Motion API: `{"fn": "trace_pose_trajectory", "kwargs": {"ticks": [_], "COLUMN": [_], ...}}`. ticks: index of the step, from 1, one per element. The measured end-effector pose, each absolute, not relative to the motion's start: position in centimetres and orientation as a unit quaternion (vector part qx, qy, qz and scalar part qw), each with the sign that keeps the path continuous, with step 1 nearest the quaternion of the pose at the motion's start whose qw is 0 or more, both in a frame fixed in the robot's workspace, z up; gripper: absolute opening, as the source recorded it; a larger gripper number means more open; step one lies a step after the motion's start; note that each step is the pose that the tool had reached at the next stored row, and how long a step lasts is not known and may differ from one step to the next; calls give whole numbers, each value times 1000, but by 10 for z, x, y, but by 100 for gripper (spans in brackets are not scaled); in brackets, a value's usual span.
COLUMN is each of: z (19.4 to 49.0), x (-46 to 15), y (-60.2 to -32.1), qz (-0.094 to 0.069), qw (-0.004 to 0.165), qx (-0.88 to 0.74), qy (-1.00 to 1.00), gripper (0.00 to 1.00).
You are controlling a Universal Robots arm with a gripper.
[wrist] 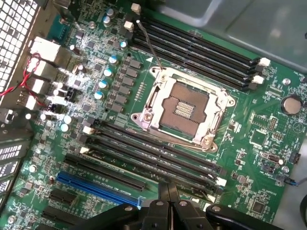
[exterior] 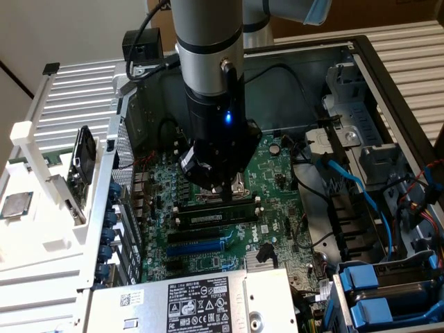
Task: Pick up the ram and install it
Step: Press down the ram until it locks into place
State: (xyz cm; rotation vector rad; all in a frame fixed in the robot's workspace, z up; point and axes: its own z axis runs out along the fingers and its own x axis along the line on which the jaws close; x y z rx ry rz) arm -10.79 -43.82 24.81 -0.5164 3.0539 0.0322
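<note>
The ram (exterior: 215, 217) is a long dark stick with a white label strip. It stands on edge in one of the black memory slots (exterior: 216, 208) on the green motherboard (exterior: 277, 173), inside the open computer case. My gripper (exterior: 227, 198) hangs straight down over the middle of the stick, its tips just above the top edge. Whether they touch it I cannot tell. In the wrist view the two fingers (wrist: 163, 191) are pressed together, pointing at the near bank of slots (wrist: 153, 153), with nothing between them.
The empty processor socket (wrist: 184, 108) lies between two banks of slots. A white rack (exterior: 41, 208) outside the case holds a silver chip (exterior: 15, 206). The power supply (exterior: 201, 305), blue cables (exterior: 350, 187) and drive bays (exterior: 381, 291) crowd the case.
</note>
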Motion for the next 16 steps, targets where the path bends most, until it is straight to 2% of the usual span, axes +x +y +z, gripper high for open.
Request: {"fn": "trace_pose_trajectory", "kwargs": {"ticks": [16], "z": [248], "x": [-108], "y": [-438], "qz": [7], "qw": [23], "qx": [-4], "qy": [1000], "gripper": [11]}}
